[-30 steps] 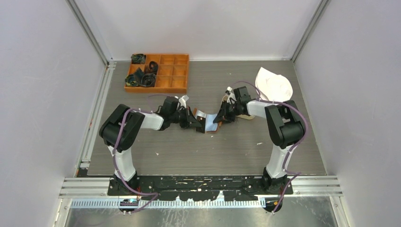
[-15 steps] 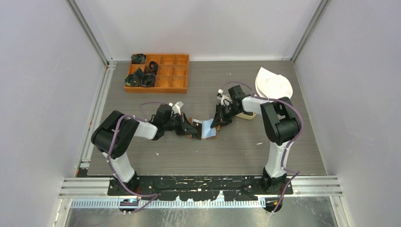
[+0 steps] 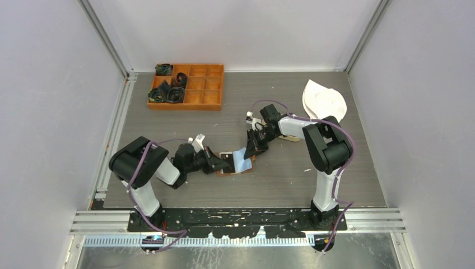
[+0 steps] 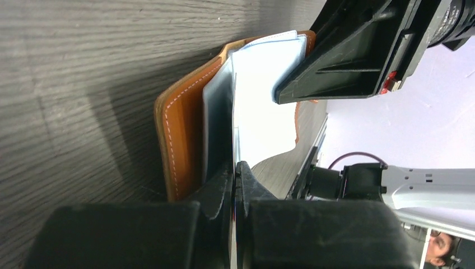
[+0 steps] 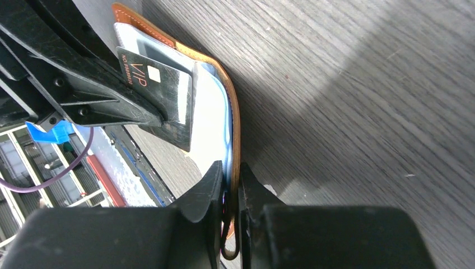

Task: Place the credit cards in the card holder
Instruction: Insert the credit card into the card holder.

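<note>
The brown leather card holder [image 3: 231,171] lies open on the table between both grippers, its light blue-white inner pockets [image 3: 242,160] facing up. My right gripper [image 3: 250,149] is shut on the holder's far edge; in the right wrist view its jaws [image 5: 231,171] pinch the brown flap [image 5: 234,115]. My left gripper [image 3: 219,163] is shut on a black credit card [image 5: 162,95] marked VIP, held over the open pockets. In the left wrist view the jaws [image 4: 235,168] clamp the card edge-on beside the brown holder [image 4: 179,129]. Other cards are not visible.
An orange compartment box [image 3: 187,86] with dark items stands at the back left. A white rounded object [image 3: 324,101] lies at the back right. A tan item [image 3: 292,138] is partly hidden behind the right arm.
Both grippers and the card holder between them have moved toward the near left. The left arm has drawn back and the right arm has followed it.
</note>
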You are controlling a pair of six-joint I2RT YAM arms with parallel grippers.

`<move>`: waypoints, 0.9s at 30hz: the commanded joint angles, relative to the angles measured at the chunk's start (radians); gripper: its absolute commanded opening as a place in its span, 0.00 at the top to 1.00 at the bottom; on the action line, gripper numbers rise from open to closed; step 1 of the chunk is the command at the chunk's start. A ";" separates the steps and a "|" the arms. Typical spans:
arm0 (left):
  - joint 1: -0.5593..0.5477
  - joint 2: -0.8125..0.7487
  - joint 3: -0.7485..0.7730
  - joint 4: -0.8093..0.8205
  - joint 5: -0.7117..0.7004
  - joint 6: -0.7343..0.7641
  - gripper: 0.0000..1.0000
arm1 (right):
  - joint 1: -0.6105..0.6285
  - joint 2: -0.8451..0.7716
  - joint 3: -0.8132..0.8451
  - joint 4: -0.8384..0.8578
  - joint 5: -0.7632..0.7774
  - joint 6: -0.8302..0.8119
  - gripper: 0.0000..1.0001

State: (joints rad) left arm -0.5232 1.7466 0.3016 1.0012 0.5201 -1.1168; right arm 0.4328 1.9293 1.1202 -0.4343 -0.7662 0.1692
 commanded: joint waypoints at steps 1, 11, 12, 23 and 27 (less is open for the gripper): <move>-0.034 0.075 -0.053 0.304 -0.140 -0.075 1.00 | 0.000 -0.010 -0.005 0.034 0.000 0.004 0.92; -0.076 0.131 -0.061 0.430 -0.247 -0.093 1.00 | 0.001 -0.003 -0.017 0.054 -0.002 0.016 0.90; -0.076 0.115 -0.064 0.430 -0.249 -0.093 1.00 | 0.001 -0.003 -0.017 0.055 0.001 0.018 0.90; -0.062 0.017 -0.061 0.332 -0.237 -0.092 1.00 | 0.003 -0.008 -0.016 0.052 0.010 0.018 0.90; -0.062 0.011 -0.043 0.278 -0.244 -0.084 1.00 | 0.002 -0.004 -0.014 0.052 0.008 0.018 0.89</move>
State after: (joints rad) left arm -0.5907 1.7893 0.2333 1.3041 0.2974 -1.2228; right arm 0.4301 1.9293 1.1084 -0.4076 -0.7685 0.1867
